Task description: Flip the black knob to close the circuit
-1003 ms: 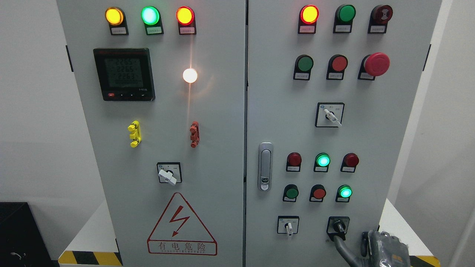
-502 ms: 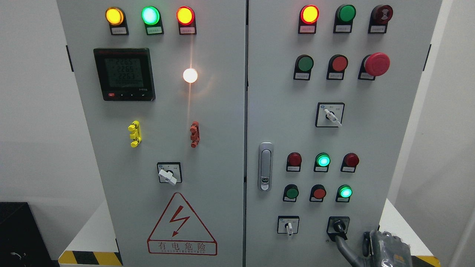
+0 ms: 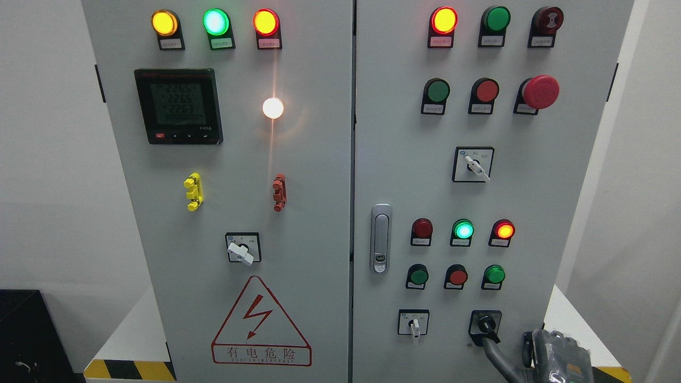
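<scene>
The small black rotary knob (image 3: 485, 323) sits in a black square bezel at the lower right of the grey steel cabinet door (image 3: 558, 186), at about five o'clock from the door's middle. Its pointer leans toward roughly four o'clock. It looks like a stiff, spring-detented selector: light, hard plastic, little to grip, so the sensible hold is a pinch across its short wing, or a push on the wing's tip, turned about its own axis.

The right hand (image 3: 553, 354) comes up from the bottom edge at five o'clock of the knob. One long dark grey finger (image 3: 497, 359) reaches up and left, and its tip touches or lies just beside the lower edge of the knob. The other fingers sit lower, near the grey-wrapped palm, and whether they are curled or relaxed cannot be told. The hand pinches nothing. The left hand is out of view.

At twelve o'clock of the knob is an unlit green round lamp (image 3: 494, 274), and above that a glowing orange-red lamp (image 3: 504, 231), which suggests the circuit is switched. At nine o'clock stands a white selector switch (image 3: 414, 324).
</scene>
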You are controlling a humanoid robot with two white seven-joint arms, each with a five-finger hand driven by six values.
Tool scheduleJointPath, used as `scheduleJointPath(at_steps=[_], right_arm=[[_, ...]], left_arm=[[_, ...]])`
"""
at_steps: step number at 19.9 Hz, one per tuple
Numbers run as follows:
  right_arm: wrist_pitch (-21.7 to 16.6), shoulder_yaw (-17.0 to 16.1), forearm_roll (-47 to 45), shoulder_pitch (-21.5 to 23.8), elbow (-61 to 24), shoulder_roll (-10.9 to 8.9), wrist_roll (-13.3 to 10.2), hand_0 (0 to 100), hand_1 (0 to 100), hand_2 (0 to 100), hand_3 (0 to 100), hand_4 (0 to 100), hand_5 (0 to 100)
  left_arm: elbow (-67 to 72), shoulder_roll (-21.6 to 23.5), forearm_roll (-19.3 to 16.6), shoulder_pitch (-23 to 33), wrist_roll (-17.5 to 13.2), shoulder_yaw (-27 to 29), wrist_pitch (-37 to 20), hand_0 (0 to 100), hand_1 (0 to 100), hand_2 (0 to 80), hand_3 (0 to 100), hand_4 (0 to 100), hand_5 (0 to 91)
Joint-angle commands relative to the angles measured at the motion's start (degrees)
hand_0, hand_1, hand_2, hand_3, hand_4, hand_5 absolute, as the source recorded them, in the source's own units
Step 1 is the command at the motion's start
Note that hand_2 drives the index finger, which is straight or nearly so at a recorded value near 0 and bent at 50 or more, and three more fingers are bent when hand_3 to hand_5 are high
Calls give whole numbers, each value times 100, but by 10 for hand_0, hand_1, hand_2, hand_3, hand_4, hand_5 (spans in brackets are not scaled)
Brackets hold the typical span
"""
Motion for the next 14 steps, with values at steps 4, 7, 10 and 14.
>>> scheduleJointPath(at_steps=[4,7,10,14], right_arm=[[-27,-53,-53,-13,-15,-7,-13,0,0,860,1000,988,1000],[-54,-53,-71,13,-32,-7,-13,0,0,858,1000,988,1000],[-62,-9,-71,39,-50,-16,-13,0,0,859,1000,988,1000],[-71,44,-71,66,-59,-25,-13,0,0,859,1000,987,1000]], left_arm=[[-167,0,0,132,0,0,3,120,556,0,0,0,0],[-167,0,0,132,0,0,3,120,556,0,0,0,0],[-167,0,0,132,0,0,3,120,556,0,0,0,0],[-167,0,0,132,0,0,3,120,556,0,0,0,0]])
